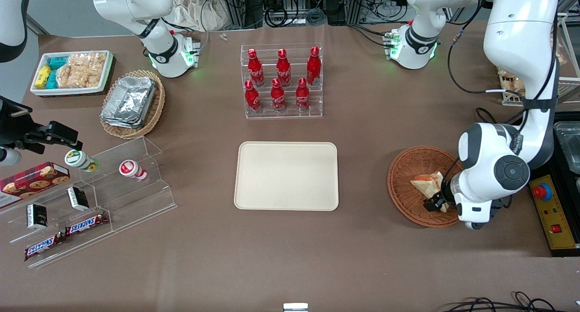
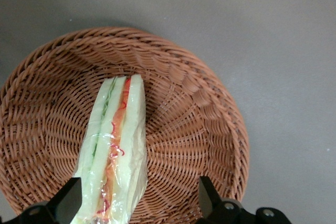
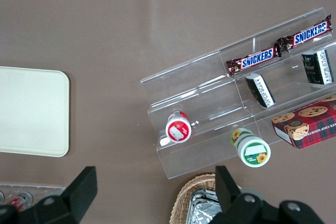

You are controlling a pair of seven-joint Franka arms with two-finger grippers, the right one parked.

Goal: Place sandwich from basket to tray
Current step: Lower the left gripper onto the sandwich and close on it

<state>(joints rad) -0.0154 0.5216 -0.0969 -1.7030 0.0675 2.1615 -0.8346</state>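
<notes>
1. Hovering above the basket (image 1: 423, 187), the gripper (image 2: 137, 200) has its fingers spread wide, still above the sandwich, not clamped on it.
2. The sandwich lies in the basket, bread slices on edge with the red and green filling stripes facing up.
3. In the front view the basket sits at about 3 o'clock from the tray (image 1: 287, 175), well apart, toward the working arm's end of the table.
</notes>
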